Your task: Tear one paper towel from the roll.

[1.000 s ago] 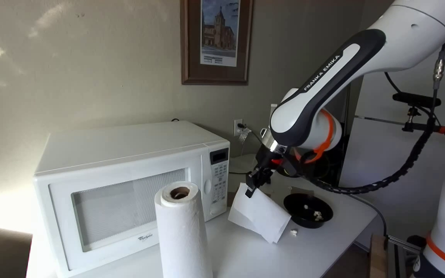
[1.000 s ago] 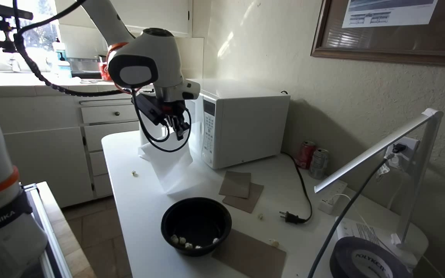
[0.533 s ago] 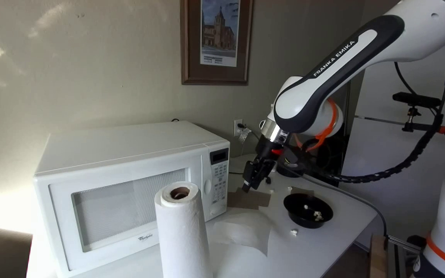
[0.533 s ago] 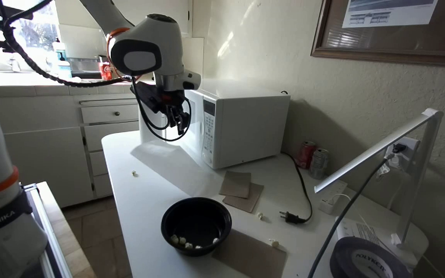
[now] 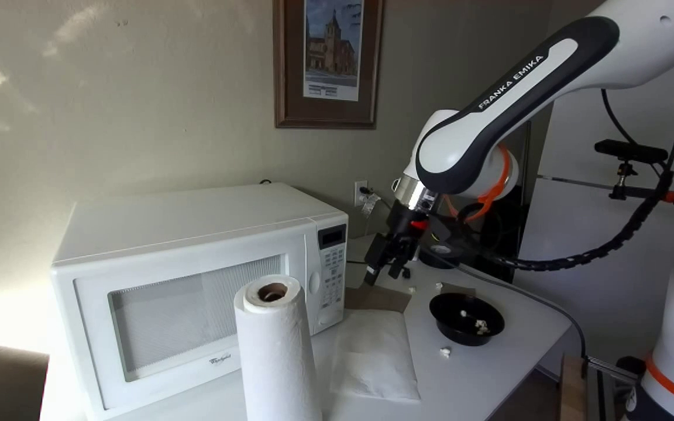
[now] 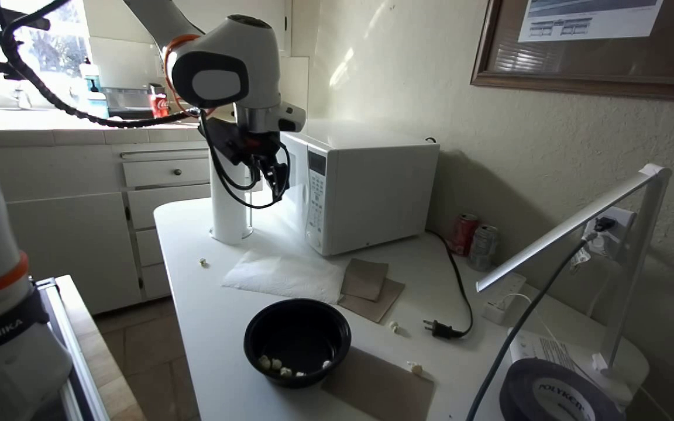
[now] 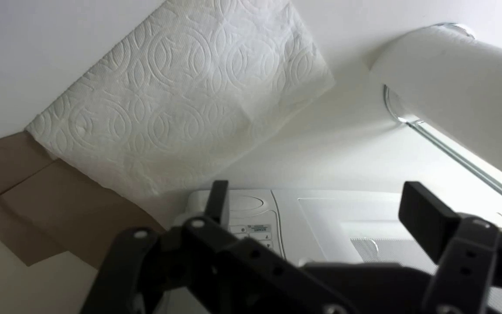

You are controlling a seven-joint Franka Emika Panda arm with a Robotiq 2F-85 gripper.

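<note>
A white embossed paper towel (image 7: 181, 87) lies spread on the white tabletop, apart from the roll, one edge overlapping brown sheets. In both exterior views the paper towel (image 5: 375, 356) (image 6: 284, 275) rests in front of the microwave's keypad end. The roll (image 5: 278, 356) stands upright on its holder, its brown core showing on top; in the wrist view the roll (image 7: 460, 87) is at upper right. My gripper (image 5: 382, 276) hangs above the towel's far edge, beside the microwave. In the wrist view the gripper (image 7: 316, 192) has its fingers wide apart with nothing between them.
The white microwave (image 5: 185, 234) stands behind the roll, close to my fingers. A black bowl (image 6: 297, 345) with popcorn bits sits near the towel. Brown sheets (image 6: 366, 280), a black plug (image 6: 445, 330), drink cans (image 6: 471, 240) and a lamp (image 6: 577, 228) occupy the wall side.
One second ago the paper towel hung from my gripper. It has been let go and has dropped onto the table. The gripper has opened and moved up a little.
</note>
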